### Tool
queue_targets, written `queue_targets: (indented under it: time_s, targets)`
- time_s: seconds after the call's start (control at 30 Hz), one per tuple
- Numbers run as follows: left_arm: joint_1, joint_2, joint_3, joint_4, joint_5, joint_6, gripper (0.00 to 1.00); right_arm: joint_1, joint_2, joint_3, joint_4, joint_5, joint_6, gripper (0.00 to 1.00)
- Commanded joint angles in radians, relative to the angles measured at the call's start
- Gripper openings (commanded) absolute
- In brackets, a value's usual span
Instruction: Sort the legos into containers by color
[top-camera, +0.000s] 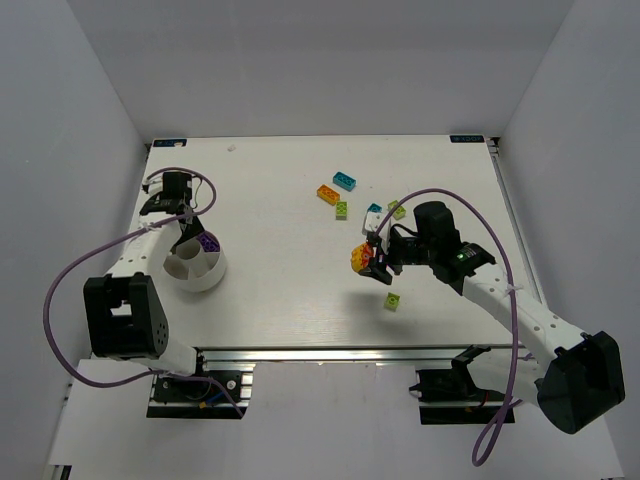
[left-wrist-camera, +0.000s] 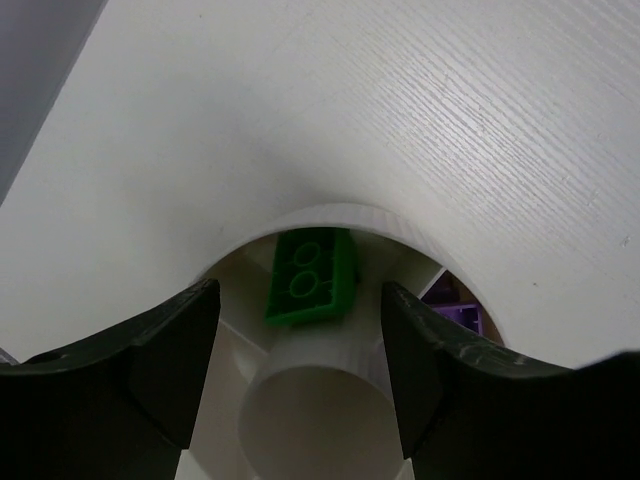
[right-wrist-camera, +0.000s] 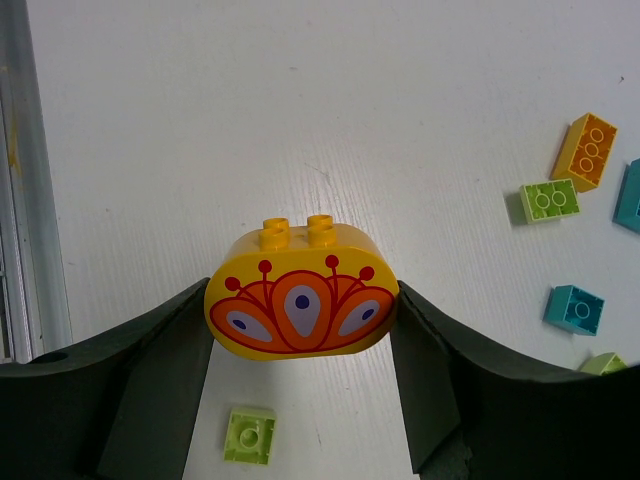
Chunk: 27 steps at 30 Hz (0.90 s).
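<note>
**Right claw gripping yellow brick; left claw spread over bowl**

Yellow rounded brick (right-wrist-camera: 302, 300), orange-red fan print on its face, studs up in the wrist view. It is clamped between both fingers of the right claw (top-camera: 372, 262), over the bench (top-camera: 280, 200) right of centre. It hangs clear of the bench.

Loose legos nearby:
- Single lime brick (top-camera: 393, 301) just toward the arm bases.
- On the far side, a cluster: long cyan brick (top-camera: 345, 181), orange brick (top-camera: 328, 194), lime square brick (top-camera: 342, 210), small cyan brick (top-camera: 374, 211) and a far lime brick (top-camera: 397, 210).
- In the right wrist view the long cyan one is cut off by the frame edge, and one lime piece is half hidden behind a finger.

White bowl (top-camera: 215, 275) sits at the left of the bench. The left claw (left-wrist-camera: 300, 340) is above it, fingers apart and holding nothing. A dark green brick (left-wrist-camera: 312, 277) lies tilted in one wedge. A purple brick (left-wrist-camera: 455, 310) is in the next wedge, mostly hidden by the rim and a finger. The other wedges are partly blocked by the claw.
</note>
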Motion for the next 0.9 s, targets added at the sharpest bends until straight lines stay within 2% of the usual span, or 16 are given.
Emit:
queue_targets:
  time_s: [0.0,0.27,0.37,0.4,0.43,0.47,0.5,0.53,0.57,0.6,0.73,0.77,0.83,0.87]
  targets:
    - [0.006,-0.067,0.037,-0.020,-0.026,-0.007,0.76,0.000,0.007,0.007,0.008,-0.021,-0.005,0.00]
    - [0.006,-0.136,0.112,-0.051,-0.077,-0.007,0.76,-0.002,0.007,0.006,0.008,-0.024,-0.006,0.00]
    - [-0.003,-0.237,0.128,-0.012,-0.022,0.005,0.57,0.000,0.002,-0.011,0.006,-0.065,-0.047,0.00]
    - [-0.003,-0.269,0.122,0.036,0.021,0.034,0.36,0.008,0.001,-0.014,0.006,-0.092,-0.060,0.00]
    - [-0.013,-0.298,0.112,0.060,0.065,0.046,0.26,0.003,0.002,-0.019,0.005,-0.105,-0.086,0.00]
    - [-0.013,-0.325,0.108,0.075,0.116,0.053,0.18,0.008,0.005,-0.022,-0.001,-0.120,-0.104,0.01]
    - [-0.013,-0.366,0.091,0.112,0.247,0.065,0.15,0.012,0.005,-0.028,-0.004,-0.142,-0.119,0.01]
    - [-0.013,-0.380,0.083,0.123,0.309,0.065,0.13,0.017,0.008,-0.033,-0.005,-0.148,-0.133,0.01]
    - [-0.013,-0.392,0.072,0.135,0.378,0.066,0.14,0.018,0.010,-0.034,-0.005,-0.153,-0.158,0.01]
    - [-0.013,-0.406,0.044,0.173,0.571,0.076,0.17,0.026,0.018,-0.034,-0.001,-0.157,-0.169,0.01]
    - [-0.023,-0.449,-0.030,0.215,0.891,0.083,0.54,0.064,0.080,0.033,0.037,-0.128,-0.126,0.00]
    - [-0.023,-0.464,-0.041,0.213,0.914,0.089,0.68,0.073,0.105,0.062,0.037,-0.122,-0.115,0.00]
    - [-0.023,-0.542,-0.072,0.218,0.915,0.111,0.79,0.138,0.201,0.174,0.014,-0.075,-0.101,0.00]
    - [-0.023,-0.571,-0.079,0.216,0.906,0.119,0.81,0.155,0.237,0.217,0.005,-0.050,-0.095,0.00]
